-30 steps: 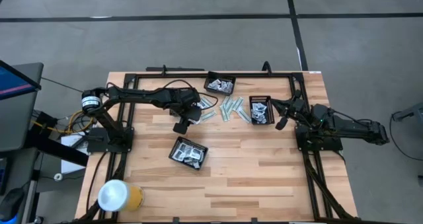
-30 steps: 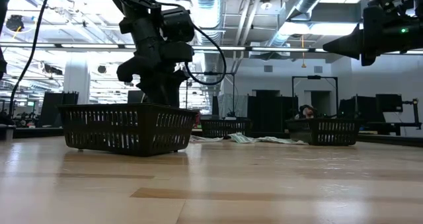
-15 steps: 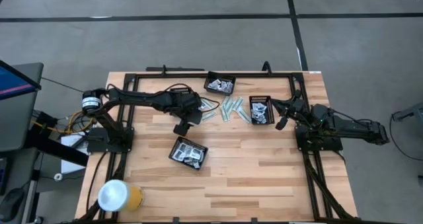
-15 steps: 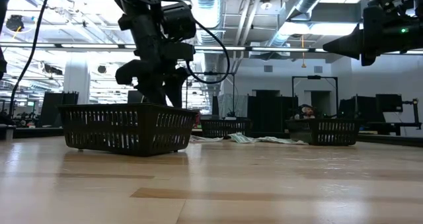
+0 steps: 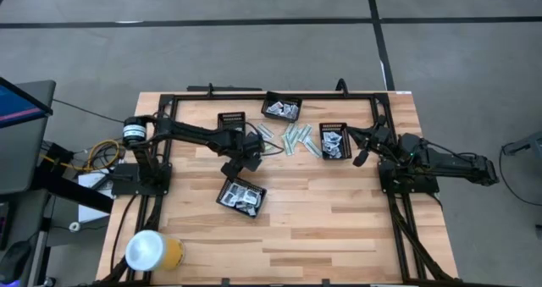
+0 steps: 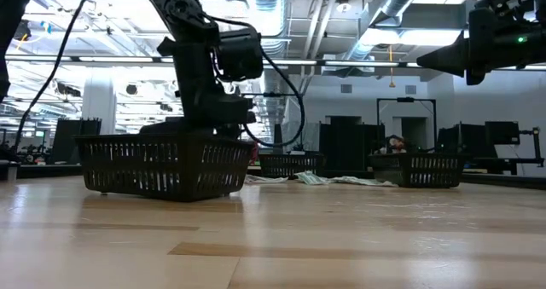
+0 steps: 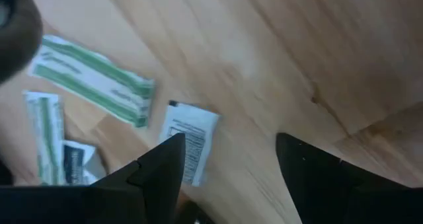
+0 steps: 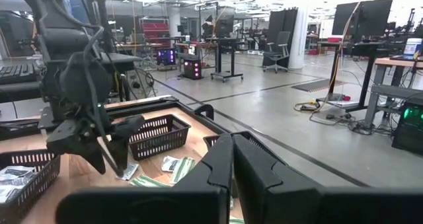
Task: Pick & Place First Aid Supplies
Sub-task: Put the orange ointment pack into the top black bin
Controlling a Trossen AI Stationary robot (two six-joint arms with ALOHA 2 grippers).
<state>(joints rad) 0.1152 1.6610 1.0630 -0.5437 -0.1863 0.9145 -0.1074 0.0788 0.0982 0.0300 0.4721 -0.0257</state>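
Note:
First aid supplies [image 5: 292, 138] lie loose on the wooden table between the black mesh trays, as pale green-white strips and white sachets. My left gripper [image 5: 251, 159] is open and points steeply down at the left end of this scatter. In the left wrist view its fingers [image 7: 231, 151] straddle bare wood. A white sachet [image 7: 193, 137] lies flat by one fingertip, and a green-white strip [image 7: 92, 85] lies beyond it. In the low view the near tray [image 6: 162, 165] hides the fingers. My right gripper [image 8: 231, 159] is shut and empty, and rests level at the right side [image 5: 361, 155]. My left gripper has one fingertip [image 7: 173, 145] over the white sachet's near edge [image 7: 188, 128]. It comes from above, slanting. I cannot tell whether it touches the sachet, which lies flat on the table.
Black mesh trays stand at the far middle [image 5: 282, 107], far left [image 5: 231, 120], right [image 5: 336, 140] and near middle [image 5: 241, 194]; three of them hold packets. A yellow-white roll [image 5: 152, 251] sits at the near left corner. Bare wood [image 5: 339, 228] fills the near right.
My left gripper has sunk toward the table, rolling about its own axis. In the low view it has dropped behind the near tray. Its arm has swung nearer, uncovering the far-left tray.

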